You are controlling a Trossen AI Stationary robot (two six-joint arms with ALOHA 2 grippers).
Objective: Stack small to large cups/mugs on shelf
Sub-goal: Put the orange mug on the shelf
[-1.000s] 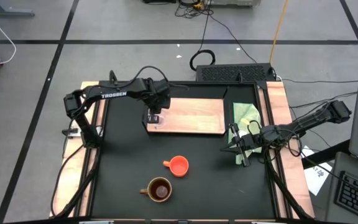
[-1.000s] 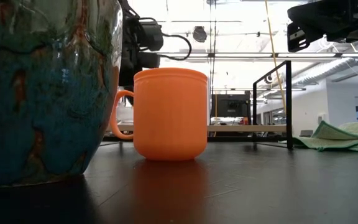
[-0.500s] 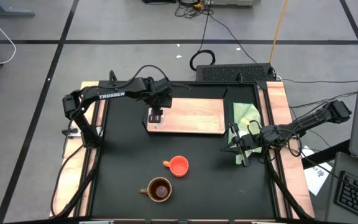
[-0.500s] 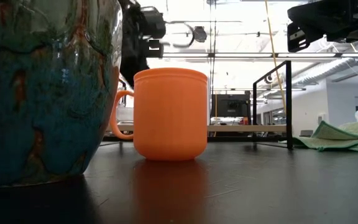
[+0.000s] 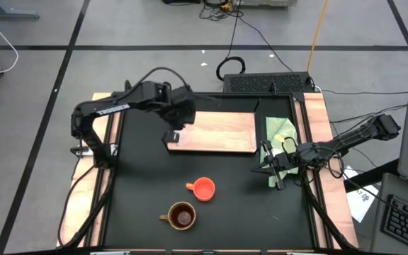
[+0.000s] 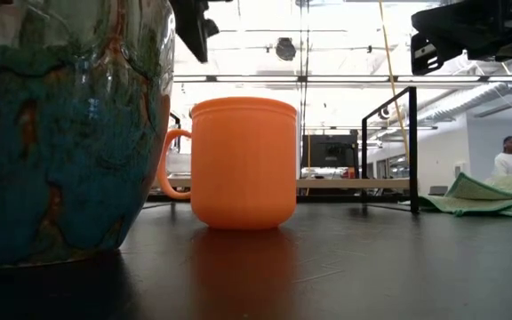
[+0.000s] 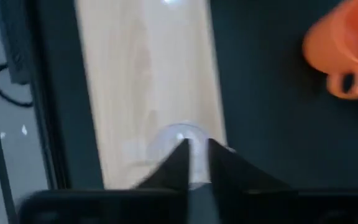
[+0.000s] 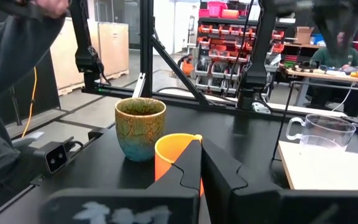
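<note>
My left gripper hangs over the near-left corner of the shelf, its two fingers drawn almost together with only a thin slit between them and nothing gripped. Straight beneath those fingertips, in my left wrist view, stands the small clear glass cup, upright on the light wood right by the board's edge; my fingers are above it, not around it. From the right wrist view the same glass cup shows its handle and sits alone at the corner of the board.

Out from my left gripper, toward the front of the dark table, stands the orange handled cup, upright, well apart from the shelf. Just beyond it, nearer the front edge, is the brown mug, also upright, close to the orange one but not touching it.

My right gripper waits far across the table from my left, beside the light green cloth; its fingers meet with nothing between them.
</note>
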